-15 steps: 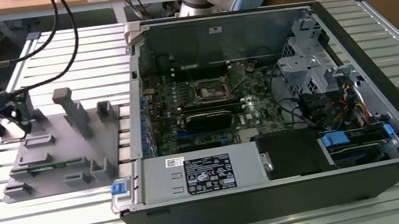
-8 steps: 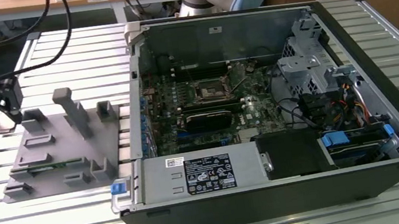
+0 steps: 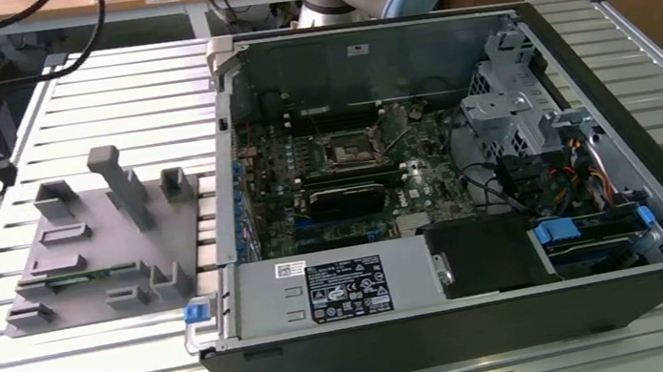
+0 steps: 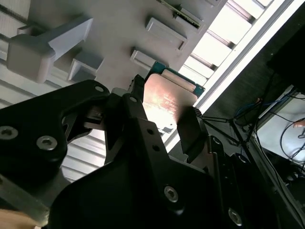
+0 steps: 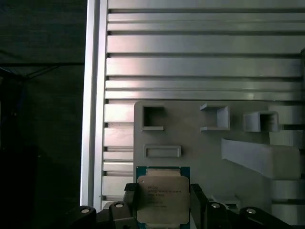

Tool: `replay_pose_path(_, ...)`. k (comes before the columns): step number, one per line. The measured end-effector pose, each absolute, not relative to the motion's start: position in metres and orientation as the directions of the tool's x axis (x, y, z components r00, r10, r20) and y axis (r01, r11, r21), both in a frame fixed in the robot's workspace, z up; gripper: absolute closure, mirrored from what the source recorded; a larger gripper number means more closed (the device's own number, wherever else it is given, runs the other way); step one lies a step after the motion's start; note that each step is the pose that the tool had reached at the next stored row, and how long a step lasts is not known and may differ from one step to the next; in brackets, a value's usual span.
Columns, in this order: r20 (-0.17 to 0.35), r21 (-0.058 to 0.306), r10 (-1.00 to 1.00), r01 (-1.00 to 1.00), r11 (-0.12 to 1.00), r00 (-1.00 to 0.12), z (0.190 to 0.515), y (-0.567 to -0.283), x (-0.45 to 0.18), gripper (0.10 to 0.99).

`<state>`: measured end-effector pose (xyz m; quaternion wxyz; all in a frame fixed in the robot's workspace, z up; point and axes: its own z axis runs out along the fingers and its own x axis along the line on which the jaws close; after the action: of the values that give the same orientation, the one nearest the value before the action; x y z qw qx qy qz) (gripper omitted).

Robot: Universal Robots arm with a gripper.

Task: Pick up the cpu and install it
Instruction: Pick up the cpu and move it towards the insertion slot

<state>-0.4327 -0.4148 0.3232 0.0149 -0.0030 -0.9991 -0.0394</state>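
Two black fingers (image 5: 129,202) pinched the cpu (image 5: 162,198) by opposite edges, one pad on each side, so the chip sat squarely between them with its silvery metal top facing the first wrist view and a thin green rim showing along one edge. In the second wrist view the same fingers (image 4: 190,129) clamped the cpu (image 4: 167,102), whose lid caught a warm reflection.

Behind the chip in both wrist views lay the grey holder (image 5: 200,138), with its rectangular pockets and upright pegs, resting on the slatted aluminium worktop (image 5: 190,43). The cpu hung over the holder's edge region near the worktop's long border, and it looked raised off the plastic, though whether any part touched could not be told.

In the exterior view the grey holder (image 3: 96,246) sat on the worktop (image 3: 101,91) just beside an open computer case (image 3: 478,321) on the exterior view's right. Inside, the black square socket (image 3: 350,150) on the motherboard (image 3: 306,189) held no chip.
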Motion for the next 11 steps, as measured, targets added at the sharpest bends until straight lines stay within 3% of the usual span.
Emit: replay_pose_path(11,0.03,0.079,0.005,0.007,0.997,-1.0,0.373,-0.415,-0.433,0.553)
